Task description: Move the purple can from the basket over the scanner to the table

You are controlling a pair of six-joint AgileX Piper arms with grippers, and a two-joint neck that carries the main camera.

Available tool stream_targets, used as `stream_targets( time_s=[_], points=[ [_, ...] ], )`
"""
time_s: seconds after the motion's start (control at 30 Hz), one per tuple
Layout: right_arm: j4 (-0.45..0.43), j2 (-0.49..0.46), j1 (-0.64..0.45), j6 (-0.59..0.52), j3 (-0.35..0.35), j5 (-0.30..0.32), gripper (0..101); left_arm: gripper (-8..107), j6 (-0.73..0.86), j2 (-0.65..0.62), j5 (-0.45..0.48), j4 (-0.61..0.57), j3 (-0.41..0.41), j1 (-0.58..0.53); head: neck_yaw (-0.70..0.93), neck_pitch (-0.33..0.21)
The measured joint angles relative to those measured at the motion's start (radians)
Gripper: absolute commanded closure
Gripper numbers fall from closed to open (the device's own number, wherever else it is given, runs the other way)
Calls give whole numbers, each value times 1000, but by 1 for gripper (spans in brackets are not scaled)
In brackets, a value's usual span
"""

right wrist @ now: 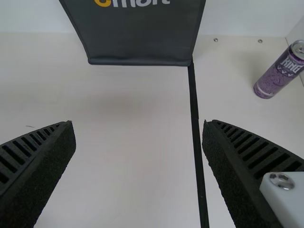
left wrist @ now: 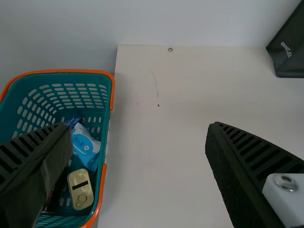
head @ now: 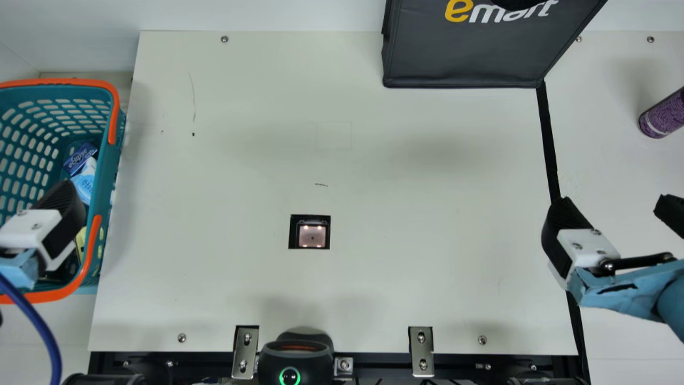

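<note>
The purple can stands on the table at the far right, beyond the black strip; in the right wrist view the can shows its top. My right gripper is above the table nearer the front, its fingers wide apart; the right gripper is open and holds nothing. At the left, my left gripper is over the basket's inner side. In its wrist view the left gripper is open and empty, beside the basket. The scanner is set in the table's middle, lit.
In the basket are a blue pack, a light-blue packet and a gold tin. A dark grey bag is at the back. A black device with a green ring and metal brackets line the front edge.
</note>
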Motion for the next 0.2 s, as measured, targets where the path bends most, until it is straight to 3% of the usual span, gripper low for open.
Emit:
stream_targets(
  time_s=[0.2],
  points=[
    [-1,-1,0,0,0,0,6,9,0,0,0,0,0,0,0,0]
  ],
)
